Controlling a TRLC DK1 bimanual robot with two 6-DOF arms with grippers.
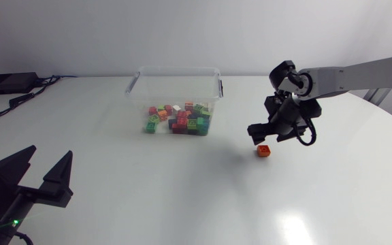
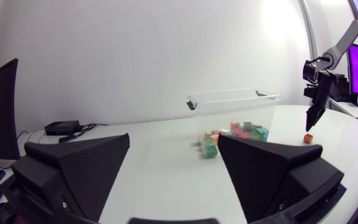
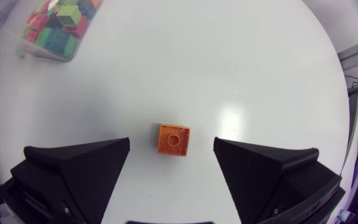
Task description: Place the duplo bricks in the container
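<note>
While the right jaws hang apart straight above the orange brick (image 3: 172,139), straddling it without touching, the step in hand looks like the pick. The brick lies upside down and a little skewed on the bare bench (image 1: 182,184), right of middle. A good grasp likely means turning square to its flat sides, dropping straight down, and closing only once down beside its walls. The box (image 1: 139,95), near the far edge, already holds a pile (image 1: 179,121) of bricks. The left jaws rest apart at the near left corner.
</note>
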